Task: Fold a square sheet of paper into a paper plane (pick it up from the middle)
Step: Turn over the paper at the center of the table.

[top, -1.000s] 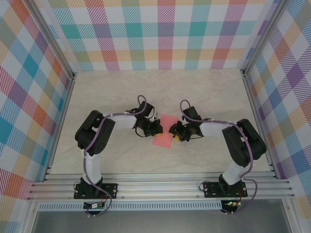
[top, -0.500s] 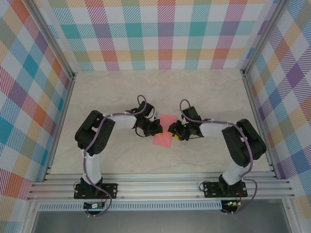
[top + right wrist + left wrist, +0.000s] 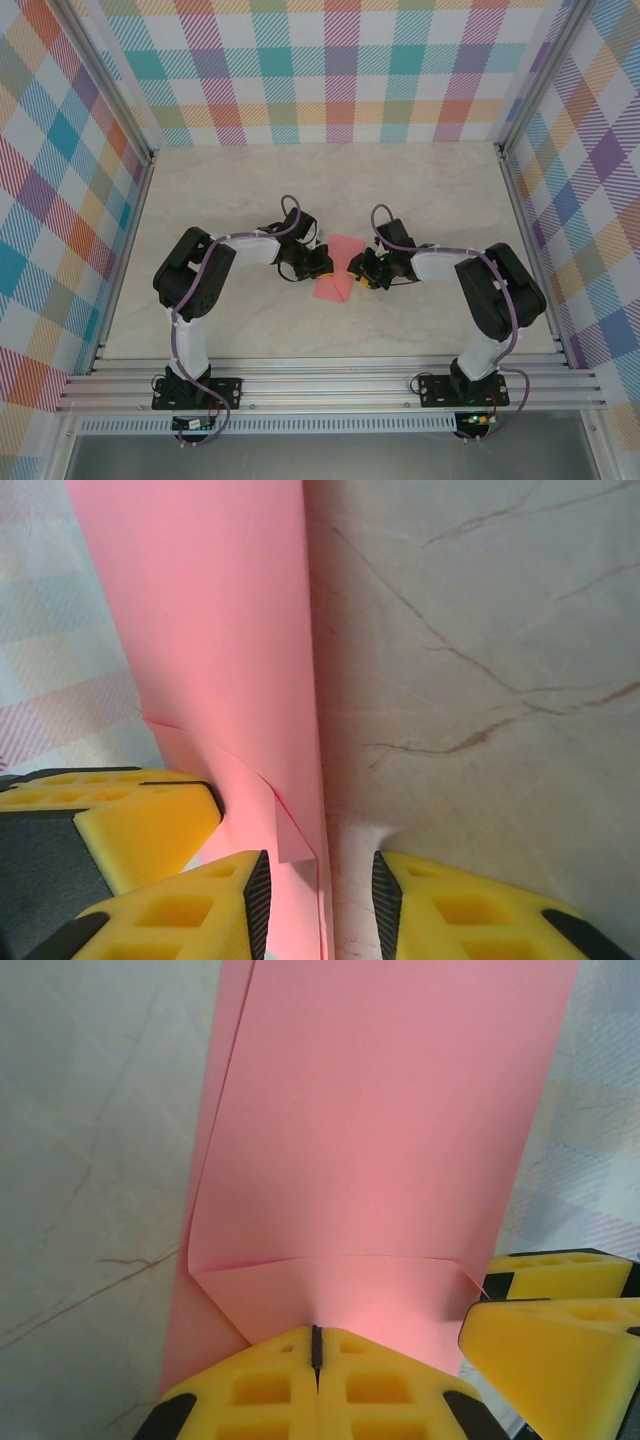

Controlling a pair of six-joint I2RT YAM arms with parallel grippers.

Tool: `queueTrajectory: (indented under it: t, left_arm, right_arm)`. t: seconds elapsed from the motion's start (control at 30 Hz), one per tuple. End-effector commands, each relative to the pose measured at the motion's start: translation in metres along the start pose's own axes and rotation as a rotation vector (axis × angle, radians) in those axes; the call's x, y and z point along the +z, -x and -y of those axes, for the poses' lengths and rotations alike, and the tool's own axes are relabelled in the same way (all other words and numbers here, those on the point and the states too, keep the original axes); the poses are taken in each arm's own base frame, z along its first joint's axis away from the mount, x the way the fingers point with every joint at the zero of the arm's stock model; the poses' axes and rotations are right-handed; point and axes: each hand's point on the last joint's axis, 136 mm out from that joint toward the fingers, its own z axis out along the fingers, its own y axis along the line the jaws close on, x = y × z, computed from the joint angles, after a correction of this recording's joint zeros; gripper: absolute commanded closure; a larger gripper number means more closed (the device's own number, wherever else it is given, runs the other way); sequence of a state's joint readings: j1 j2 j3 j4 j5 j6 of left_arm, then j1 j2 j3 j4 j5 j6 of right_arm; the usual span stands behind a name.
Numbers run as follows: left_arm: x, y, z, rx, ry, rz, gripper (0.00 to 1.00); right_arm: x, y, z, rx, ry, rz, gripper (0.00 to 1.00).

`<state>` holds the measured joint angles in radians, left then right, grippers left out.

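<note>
The square sheet of paper (image 3: 336, 270) is salmon pink and lies folded on the table between both grippers. My left gripper (image 3: 322, 263) is shut, its yellow tips (image 3: 316, 1345) resting on a folded flap of the paper (image 3: 380, 1140); I cannot tell whether they pinch it. My right gripper (image 3: 358, 270) is open. In the right wrist view its jaws (image 3: 320, 900) straddle the paper's long edge (image 3: 250, 680), one finger over the pink sheet and the other over bare table. A small folded corner lies just ahead of its left finger. No finished paper plane shape is visible.
The marble-patterned table (image 3: 420, 190) stretches around the paper, ringed by checked walls and aluminium rails (image 3: 330, 385). The right gripper's yellow fingers (image 3: 560, 1330) sit close beside the left one, almost touching over the paper.
The right gripper has shifted slightly at the paper's right edge, and the sheet's near right corner looks drawn inward. The left gripper has stayed shut in place.
</note>
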<state>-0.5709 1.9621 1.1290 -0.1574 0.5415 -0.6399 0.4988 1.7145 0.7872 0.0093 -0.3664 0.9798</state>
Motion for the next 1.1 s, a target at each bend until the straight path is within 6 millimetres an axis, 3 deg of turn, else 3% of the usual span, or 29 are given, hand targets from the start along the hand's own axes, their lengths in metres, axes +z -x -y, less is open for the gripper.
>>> queueTrajectory:
  t: [0.0,0.27,0.57,0.8,1.07]
  left_arm:
    - [-0.009,0.004,-0.004,-0.028,0.003,0.019,1.0]
    - [-0.01,0.005,0.006,-0.019,-0.043,0.024,1.0]
    - [-0.024,0.009,0.021,-0.026,-0.085,0.061,1.0]
    - [-0.06,0.009,0.029,-0.001,-0.064,0.164,0.96]
    - [-0.126,0.008,0.008,-0.011,0.043,0.373,0.93]
  right_arm:
    - [0.009,-0.005,-0.019,-0.056,0.076,-0.036,0.66]
    - [0.01,-0.006,-0.024,-0.08,0.098,-0.047,0.71]
    - [0.011,-0.007,-0.03,-0.141,0.137,-0.056,0.85]
    - [-0.004,-0.008,-0.041,-0.209,0.121,-0.06,0.94]
    - [-0.033,-0.003,-0.047,-0.294,0.01,-0.018,0.94]
